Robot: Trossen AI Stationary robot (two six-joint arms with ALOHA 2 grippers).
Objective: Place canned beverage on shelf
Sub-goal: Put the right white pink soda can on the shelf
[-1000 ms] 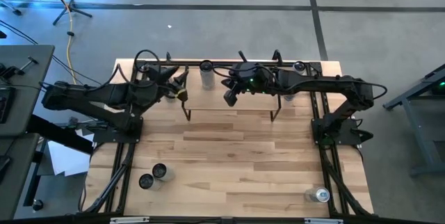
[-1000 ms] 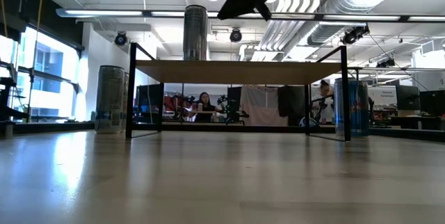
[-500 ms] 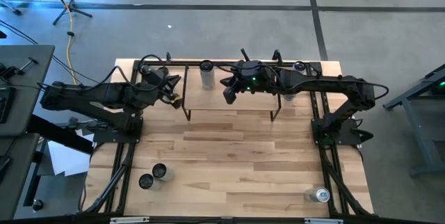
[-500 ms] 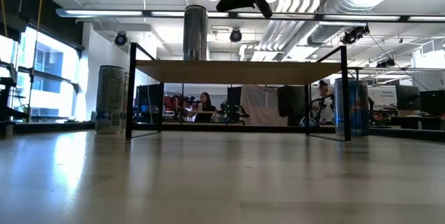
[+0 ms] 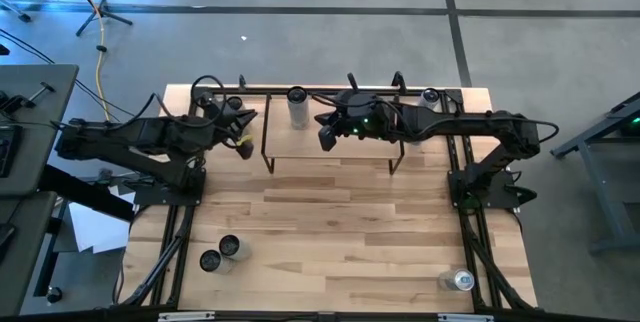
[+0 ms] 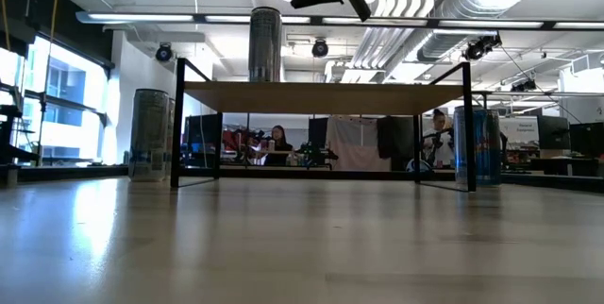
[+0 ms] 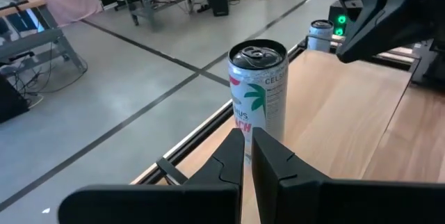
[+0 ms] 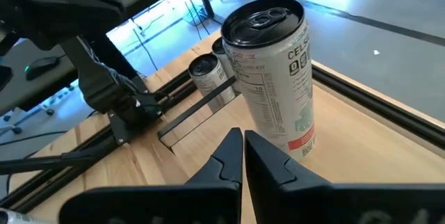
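While the can (image 5: 297,107) stands on the shelf (image 5: 330,134), both arms' jaws hover pressed together, empty, either side.

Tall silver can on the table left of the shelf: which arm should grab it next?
Probably left. Its end effector hangs just off the light wood shelf's left end, nearer that tall silver can; the right end effector hovers over the shelf top.
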